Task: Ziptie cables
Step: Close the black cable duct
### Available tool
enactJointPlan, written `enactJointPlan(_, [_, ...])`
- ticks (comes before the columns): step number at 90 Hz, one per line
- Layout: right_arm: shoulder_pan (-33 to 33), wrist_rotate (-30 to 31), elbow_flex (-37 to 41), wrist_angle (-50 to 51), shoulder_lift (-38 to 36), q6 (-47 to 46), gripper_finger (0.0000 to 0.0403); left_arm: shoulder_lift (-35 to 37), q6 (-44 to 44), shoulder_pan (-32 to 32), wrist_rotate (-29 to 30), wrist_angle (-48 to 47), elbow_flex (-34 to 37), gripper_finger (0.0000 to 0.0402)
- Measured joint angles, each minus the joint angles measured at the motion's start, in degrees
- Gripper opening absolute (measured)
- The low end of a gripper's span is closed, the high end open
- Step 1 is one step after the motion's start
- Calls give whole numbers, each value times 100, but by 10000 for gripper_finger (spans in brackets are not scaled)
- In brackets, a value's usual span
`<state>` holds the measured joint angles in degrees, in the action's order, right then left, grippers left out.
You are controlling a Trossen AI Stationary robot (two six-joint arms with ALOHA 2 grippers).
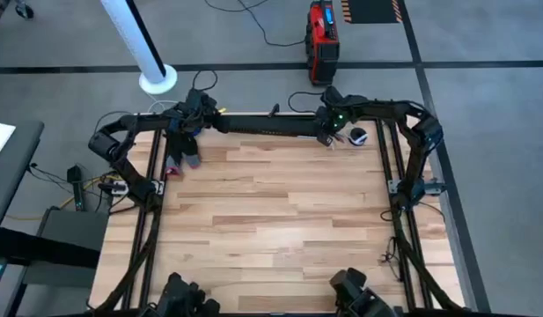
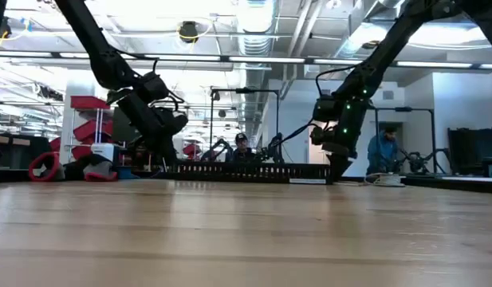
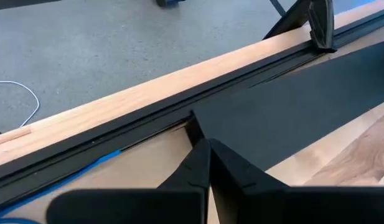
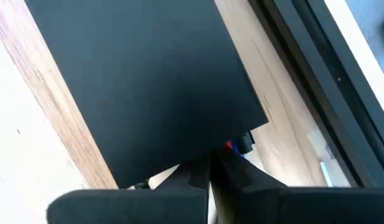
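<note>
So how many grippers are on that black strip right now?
2. The left gripper is shut on the black strip's left end; the right gripper is shut on its right end.

Bright ceiling lights point(image 2: 190, 32) wash out the low view's background. The counter point(image 2: 246, 239) foreground there is blurred, with soft sheen.

The high view looks straight down on the whole worktop point(image 1: 271, 220); the low view looks level across it. Both wrist views sit close over the flat black strip point(image 3: 291, 118) at the far edge.
</note>
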<state>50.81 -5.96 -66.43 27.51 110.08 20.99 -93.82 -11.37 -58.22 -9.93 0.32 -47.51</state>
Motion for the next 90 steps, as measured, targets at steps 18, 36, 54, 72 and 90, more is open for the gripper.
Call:
enactJointPlan(18, [0,-2,0,1,0,6,0,-2,0,0,0,2,0,0])
enactJointPlan(36, [0,-7,-1,25,2,42,0,-2,1,12,1,-20,0,0])
enactJointPlan(54, [-14,-11,-4,60,2,50,0,-2,11,158,53,-114,-2,0])
enactJointPlan(72, [-103,3,-7,273,1,69,0,10,-88,400,158,-272,-11,0])
enactJointPlan(90, [-234,63,-4,511,0,70,0,21,-215,589,168,-458,-15,0])
